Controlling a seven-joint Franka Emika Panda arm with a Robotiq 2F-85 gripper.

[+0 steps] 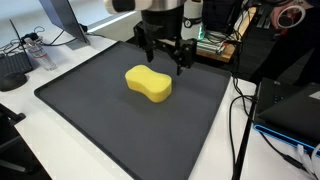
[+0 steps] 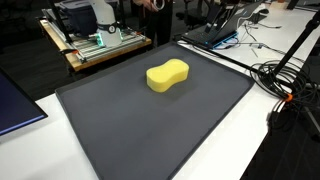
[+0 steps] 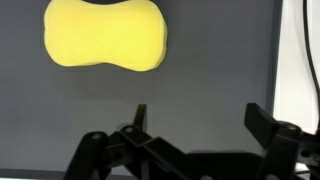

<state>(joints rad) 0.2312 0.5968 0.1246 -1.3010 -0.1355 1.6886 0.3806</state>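
A yellow, peanut-shaped sponge lies flat on a dark grey mat, a little beyond its middle. In the other exterior view the sponge rests alone on the mat. My gripper hangs above the mat's far part, just behind the sponge and apart from it. Its jaws stand open with nothing between them. In the wrist view the sponge fills the upper left, while my gripper comes in from the bottom over bare mat, both dark fingers spread wide.
The mat lies on a white table. Black cables run beside the mat. A laptop and a wooden rack of electronics stand past the far edge. The mat's edge and white table show in the wrist view.
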